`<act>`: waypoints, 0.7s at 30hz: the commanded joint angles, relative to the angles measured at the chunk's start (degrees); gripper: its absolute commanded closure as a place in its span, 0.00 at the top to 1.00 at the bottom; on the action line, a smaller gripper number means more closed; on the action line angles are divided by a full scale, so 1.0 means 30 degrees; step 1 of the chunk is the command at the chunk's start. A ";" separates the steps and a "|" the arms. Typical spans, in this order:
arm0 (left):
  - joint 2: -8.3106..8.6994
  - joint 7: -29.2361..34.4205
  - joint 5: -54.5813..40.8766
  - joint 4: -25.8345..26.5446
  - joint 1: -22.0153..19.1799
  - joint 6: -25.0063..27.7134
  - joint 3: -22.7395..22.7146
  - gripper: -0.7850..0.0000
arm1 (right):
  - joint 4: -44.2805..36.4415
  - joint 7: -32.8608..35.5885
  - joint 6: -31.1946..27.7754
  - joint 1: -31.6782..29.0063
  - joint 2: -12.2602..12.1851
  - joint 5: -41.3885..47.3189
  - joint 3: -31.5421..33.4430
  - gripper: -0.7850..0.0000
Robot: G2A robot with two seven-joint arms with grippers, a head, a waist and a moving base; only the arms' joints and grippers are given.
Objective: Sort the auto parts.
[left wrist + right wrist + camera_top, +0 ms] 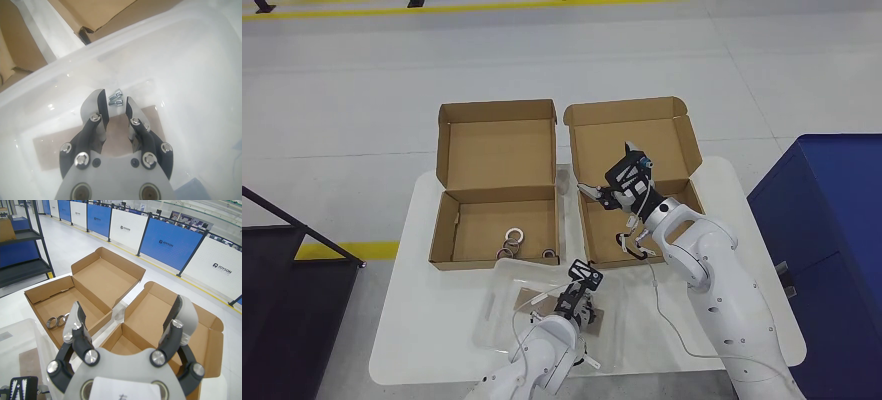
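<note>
— Progress, top view?
— Bearing rings (pixel 514 240) lie in the left box (pixel 477 222); left wrist: your left gripper (pixel 115 94), released, flanks two bolts (pixel 115 103) in the clear bin (pixel 170 66); right wrist: right gripper (pixel 128 300) gapes over the right box (pixel 136 336); bolts look unsorted.

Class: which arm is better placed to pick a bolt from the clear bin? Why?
Left. The left gripper sits open in the clear bin, jaws flanking the two bolts; the right gripper is open over a cardboard box.

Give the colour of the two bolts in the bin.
The bolts are shiny silver; left wrist view shows best.
</note>
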State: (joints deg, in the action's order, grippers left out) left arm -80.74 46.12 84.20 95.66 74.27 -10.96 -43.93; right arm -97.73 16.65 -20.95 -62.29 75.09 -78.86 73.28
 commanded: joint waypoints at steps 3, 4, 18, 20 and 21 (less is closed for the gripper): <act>-0.0065 0.0001 0.0062 -0.0014 0.0062 -0.0046 -0.0080 0.10 | -0.0003 0.0000 -0.0002 -0.0003 0.0000 0.0001 0.0002 1.00; -0.0075 -0.0003 0.0109 -0.0014 0.0089 -0.0049 -0.0100 0.08 | -0.0003 0.0000 -0.0002 -0.0003 0.0000 0.0001 0.0002 1.00; 0.0238 0.0088 0.1488 0.2387 0.2104 0.0130 -0.1154 0.00 | -0.0003 0.0000 -0.0002 -0.0003 0.0000 0.0001 0.0002 1.00; 0.0339 0.0109 0.1754 0.2979 0.2588 0.0228 -0.1431 0.00 | -0.0003 0.0000 -0.0002 -0.0003 0.0000 0.0001 0.0002 1.00; 0.0382 0.0094 0.1864 0.3234 0.2785 0.0272 -0.1572 0.00 | -0.0003 0.0000 -0.0002 -0.0003 0.0000 0.0001 0.0002 1.00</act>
State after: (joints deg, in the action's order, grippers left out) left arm -79.76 46.42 89.38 104.35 81.80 -10.33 -48.12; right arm -97.73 16.65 -20.95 -62.29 75.09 -78.86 73.28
